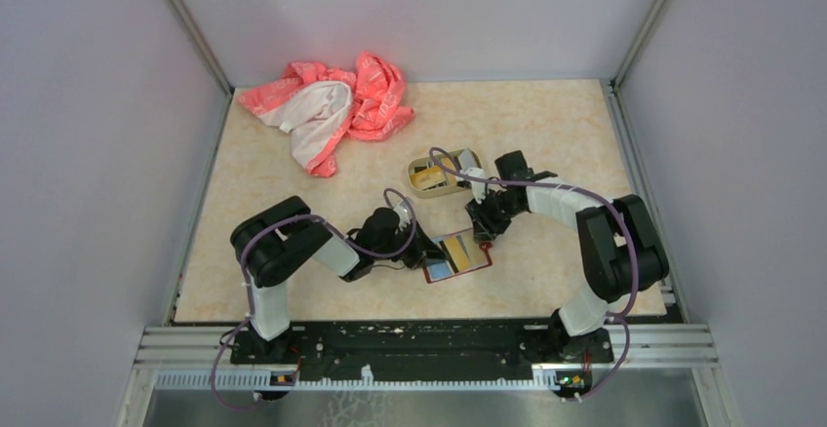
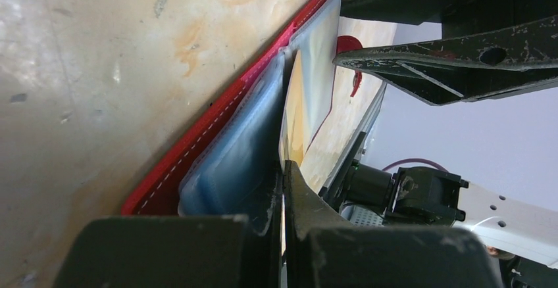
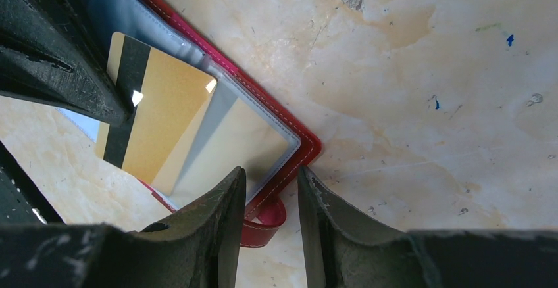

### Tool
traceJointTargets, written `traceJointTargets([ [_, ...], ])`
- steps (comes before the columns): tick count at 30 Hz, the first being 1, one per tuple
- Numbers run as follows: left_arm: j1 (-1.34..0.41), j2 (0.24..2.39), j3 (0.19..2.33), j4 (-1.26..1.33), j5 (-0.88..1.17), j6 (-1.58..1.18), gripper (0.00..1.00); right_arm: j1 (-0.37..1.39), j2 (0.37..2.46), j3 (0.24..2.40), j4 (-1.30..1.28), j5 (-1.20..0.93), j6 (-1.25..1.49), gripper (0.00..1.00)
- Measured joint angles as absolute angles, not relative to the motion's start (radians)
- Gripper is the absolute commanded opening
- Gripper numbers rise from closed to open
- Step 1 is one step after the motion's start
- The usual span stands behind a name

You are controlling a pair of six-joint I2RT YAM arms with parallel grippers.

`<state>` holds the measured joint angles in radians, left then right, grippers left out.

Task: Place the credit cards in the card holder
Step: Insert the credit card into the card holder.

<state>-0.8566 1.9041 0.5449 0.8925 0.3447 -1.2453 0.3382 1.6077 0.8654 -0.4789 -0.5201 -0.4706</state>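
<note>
Marbled tabletop [image 3: 428, 104]: black-striped gold card [image 3: 164, 123] over red wallet [image 3: 308, 148].

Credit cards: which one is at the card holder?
The gold card with the dark stripe, lying on the open red card holder; the rest sit in the tan tin.

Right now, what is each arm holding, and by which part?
The left fingers are shut on the gold card at its black-stripe end. The right fingers straddle the red card holder by its snap tab; a grip cannot be told.
</note>
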Motion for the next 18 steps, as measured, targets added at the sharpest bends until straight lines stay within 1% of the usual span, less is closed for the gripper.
traceJointTargets([
  [15,-0.857,1.926,0.617,0.817,0.382,-1.246,0.0,0.34,1.608,0.866,-0.479,-0.517,-0.471,0.35],
  [18,-0.857,1.936,0.627,0.819,0.386,-1.247,0.02,0.34,1.608,0.866,-0.479,-0.519,-0.471,0.35],
])
